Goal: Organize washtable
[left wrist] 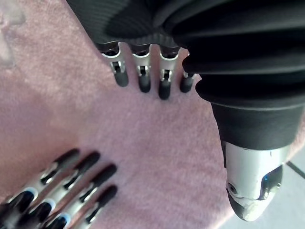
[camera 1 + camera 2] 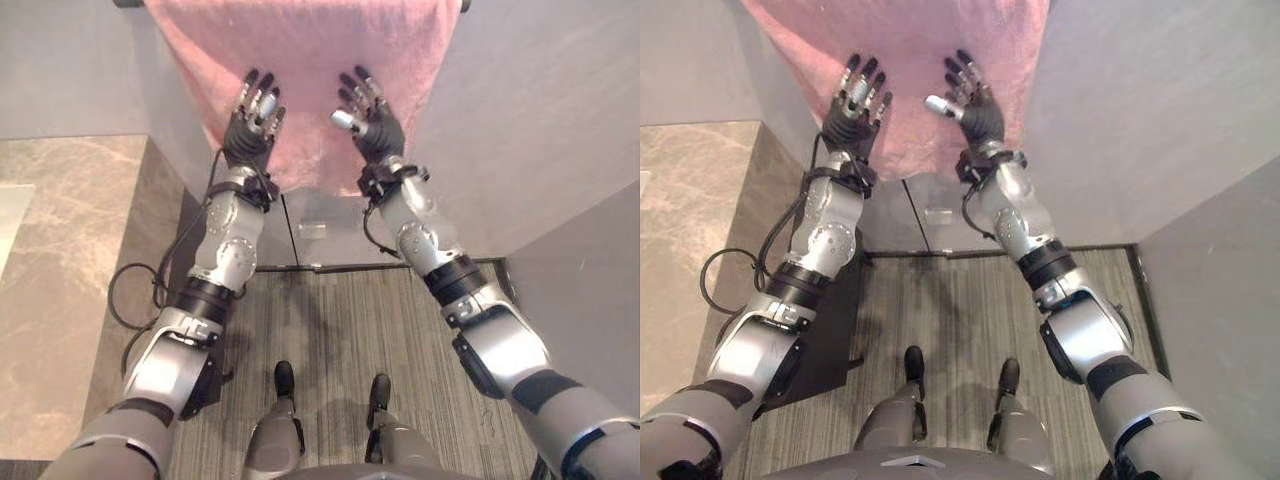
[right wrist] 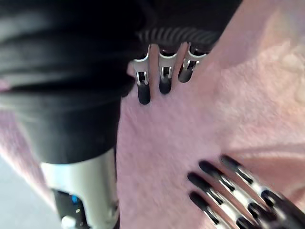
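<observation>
Left robot hand [image 2: 252,125], right robot hand [image 2: 372,125], fingers straight, pink towel [image 2: 300,40] behind, marble counter [image 2: 60,220]

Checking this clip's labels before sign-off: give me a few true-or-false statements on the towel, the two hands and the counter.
1. The pink terry towel hangs down the grey wall. True.
2. The left hand is curled round the towel's lower edge. False: its fingers are straight and spread in front of the towel, gripping nothing.
3. The right hand has straight fingers in front of the towel. True.
4. The brown marble counter lies on the robot's right. False: the counter is on its left.
</observation>
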Controlling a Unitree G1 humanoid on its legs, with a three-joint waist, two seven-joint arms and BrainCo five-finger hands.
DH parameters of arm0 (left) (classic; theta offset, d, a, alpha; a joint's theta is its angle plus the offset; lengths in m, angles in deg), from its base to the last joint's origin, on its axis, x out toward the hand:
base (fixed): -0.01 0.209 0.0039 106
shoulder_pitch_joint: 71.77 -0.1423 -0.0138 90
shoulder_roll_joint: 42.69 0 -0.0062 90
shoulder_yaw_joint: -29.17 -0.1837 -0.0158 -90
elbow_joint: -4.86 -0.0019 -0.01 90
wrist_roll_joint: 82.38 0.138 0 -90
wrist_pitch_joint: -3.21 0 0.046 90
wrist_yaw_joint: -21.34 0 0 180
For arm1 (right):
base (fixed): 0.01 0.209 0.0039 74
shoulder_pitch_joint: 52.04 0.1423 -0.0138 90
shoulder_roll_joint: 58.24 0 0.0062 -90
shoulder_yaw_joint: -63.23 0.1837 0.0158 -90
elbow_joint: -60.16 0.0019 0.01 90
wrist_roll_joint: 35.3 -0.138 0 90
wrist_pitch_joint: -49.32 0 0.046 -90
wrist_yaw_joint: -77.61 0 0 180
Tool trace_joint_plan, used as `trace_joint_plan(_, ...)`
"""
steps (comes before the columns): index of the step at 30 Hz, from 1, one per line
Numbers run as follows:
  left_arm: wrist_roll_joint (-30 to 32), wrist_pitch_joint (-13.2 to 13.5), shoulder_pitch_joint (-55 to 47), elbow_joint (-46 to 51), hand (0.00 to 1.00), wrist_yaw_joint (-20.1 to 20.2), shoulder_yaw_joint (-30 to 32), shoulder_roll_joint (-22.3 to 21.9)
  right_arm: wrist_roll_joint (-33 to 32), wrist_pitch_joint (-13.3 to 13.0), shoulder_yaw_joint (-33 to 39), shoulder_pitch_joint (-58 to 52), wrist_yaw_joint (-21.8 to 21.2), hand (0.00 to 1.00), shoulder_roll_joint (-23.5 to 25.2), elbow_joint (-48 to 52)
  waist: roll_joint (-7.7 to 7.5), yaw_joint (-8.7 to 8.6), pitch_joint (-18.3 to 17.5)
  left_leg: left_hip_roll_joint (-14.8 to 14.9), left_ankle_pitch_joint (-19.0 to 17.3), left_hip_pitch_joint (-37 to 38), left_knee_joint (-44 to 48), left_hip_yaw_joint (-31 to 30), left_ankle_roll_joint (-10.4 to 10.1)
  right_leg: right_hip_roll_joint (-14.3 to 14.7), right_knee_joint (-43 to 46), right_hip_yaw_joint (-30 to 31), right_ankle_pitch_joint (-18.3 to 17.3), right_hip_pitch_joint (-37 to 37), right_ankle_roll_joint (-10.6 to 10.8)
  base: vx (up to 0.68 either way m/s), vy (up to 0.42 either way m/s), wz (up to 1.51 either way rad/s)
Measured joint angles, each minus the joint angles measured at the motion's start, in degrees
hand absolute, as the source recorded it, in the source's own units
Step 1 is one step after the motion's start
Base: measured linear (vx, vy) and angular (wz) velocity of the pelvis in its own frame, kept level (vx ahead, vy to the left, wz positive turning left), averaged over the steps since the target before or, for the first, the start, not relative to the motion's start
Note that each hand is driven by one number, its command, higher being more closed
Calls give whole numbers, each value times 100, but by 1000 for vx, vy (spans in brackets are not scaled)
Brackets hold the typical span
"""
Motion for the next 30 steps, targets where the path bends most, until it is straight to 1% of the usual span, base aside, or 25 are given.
trace_joint_plan(1,0,8,23,-58,0,-5,73,26,-46,-4,84,62,9,0,-17,-82,0,-8,0,-1,1,-18,0,21,1,0,5,33,6,-34,-5,23,2,-15)
trace_joint_plan(3,0,10,70,-348,0,-43,155,272,-163,-10,408,175,61,0,-200,-370,5,-33,34,-3,4,-21,5,69,2,-1,6,60,13,-60,-6,30,-2,-8)
trace_joint_plan(4,5,4,74,-400,0,-54,208,327,-163,-14,499,201,74,0,-264,-458,6,-42,50,-3,5,-19,12,70,1,0,6,61,13,-58,-7,0,0,0)
trace_joint_plan(6,14,-4,140,-649,0,-53,383,512,-168,-26,746,313,132,0,-509,-733,12,-61,136,-3,38,-14,43,73,-46,1,10,66,16,-57,-10,0,0,0)
trace_joint_plan(7,17,-33,165,-900,0,-53,526,646,-171,-31,916,328,161,0,-715,-972,17,-68,148,2,43,-17,48,74,-45,9,9,66,17,-59,-12,0,0,0)
trace_joint_plan(8,21,-43,168,-999,0,-55,557,712,-172,-30,976,327,191,0,-795,-1065,19,-70,149,6,43,-15,46,75,-45,12,10,66,16,-58,-12,0,0,0)
trace_joint_plan(10,32,-96,169,-1237,0,-58,730,911,-172,-16,1116,330,246,0,-1075,-1246,61,-81,177,15,43,-15,2,76,-45,22,12,71,20,-60,-18,0,0,0)
trace_joint_plan(11,32,-111,169,-1325,0,-72,789,988,-171,-16,1222,331,250,0,-1212,-1242,110,-79,211,15,42,-15,0,77,-46,23,14,74,21,-61,-20,-30,-1,0)
trace_joint_plan(13,129,-166,168,-1429,0,-73,900,1082,-173,5,1284,330,250,0,-1329,-1245,133,-75,235,24,41,-15,-1,96,-45,39,11,94,26,-76,-27,-33,-9,-6)
trace_joint_plan(16,212,-185,161,-1495,0,-76,1016,1088,-172,12,1380,319,247,0,-1351,-1254,134,-76,241,57,41,-15,-1,113,-45,87,4,114,36,-83,-46,-19,-28,-5)
trace_joint_plan(20,521,-210,93,-1652,0,-22,1035,1088,-159,55,1382,203,217,0,-1349,-1354,134,-74,241,97,43,2,-1,137,-46,102,-6,143,48,-77,-66,5,0,-4)
trace_joint_plan(23,597,-256,-279,-1669,0,24,1107,1052,-148,69,1420,-37,193,0,-1349,-1449,134,-79,241,95,41,50,0,189,-47,101,-5,199,48,-58,-66,22,-2,-8)
trace_joint_plan(26,707,-368,-769,-1791,0,52,1132,954,-143,110,1476,-462,186,0,-1346,-1449,135,-84,242,98,41,85,-1,220,-47,104,-7,219,48,-45,-65,13,-4,-5)
trace_joint_plan(30,834,-494,-1453,-1879,0,142,1145,561,30,174,1645,-1052,174,0,-1327,-1437,136,-90,243,98,37,110,-1,218,-48,101,-5,214,47,-20,-65,0,0,0)
